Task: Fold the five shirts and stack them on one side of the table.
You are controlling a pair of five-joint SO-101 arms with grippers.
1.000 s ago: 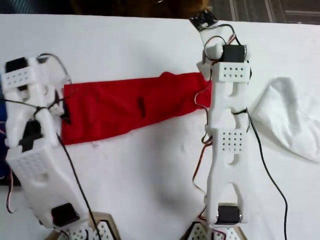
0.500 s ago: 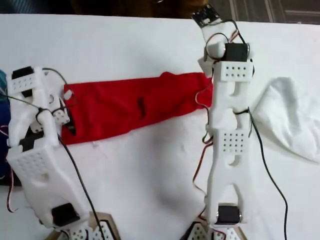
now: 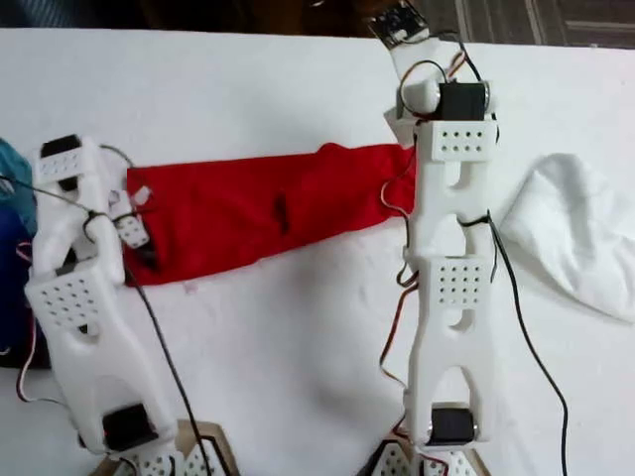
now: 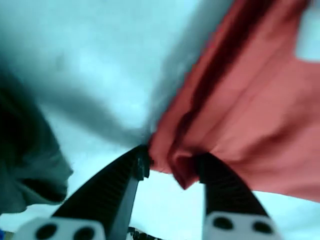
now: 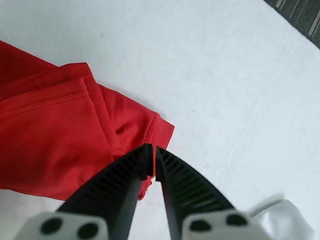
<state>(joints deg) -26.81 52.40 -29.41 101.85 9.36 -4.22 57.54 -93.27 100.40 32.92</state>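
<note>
Closest to me in the high view are my two arms, the left arm (image 3: 84, 317) and the right arm (image 3: 451, 297), on the white table (image 3: 278, 377). Just past them lies the red shirt (image 3: 258, 213). It is a long flat strip that runs from one arm across to the other.

The high view does not let me see the claws well, but the wrist views do. My left gripper (image 4: 172, 167) is spread apart, with a bunched corner of the shirt sitting between its two fingers. My right gripper (image 5: 152, 152) is closed and empty above the other end of the shirt.

A white cloth (image 3: 580, 233) lies crumpled on the far side of the right arm, apart from the shirt. A blue and teal cloth (image 3: 12, 198) peeks in at the table edge beside the left arm.
</note>
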